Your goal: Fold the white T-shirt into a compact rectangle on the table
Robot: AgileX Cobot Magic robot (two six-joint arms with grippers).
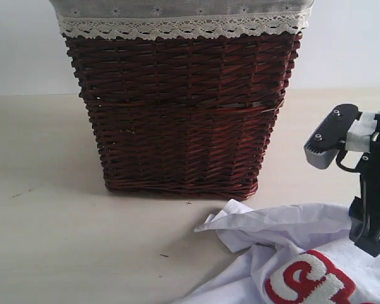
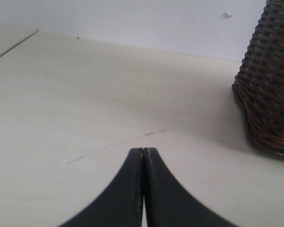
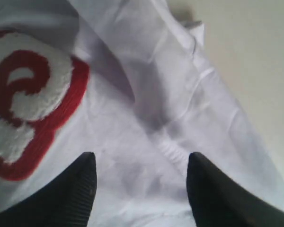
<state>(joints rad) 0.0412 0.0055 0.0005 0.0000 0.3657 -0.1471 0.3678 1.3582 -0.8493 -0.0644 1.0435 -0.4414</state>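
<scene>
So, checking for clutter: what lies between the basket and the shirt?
Only a bare strip of table with a small dark speck, seen in the exterior view, between basket and shirt.
</scene>
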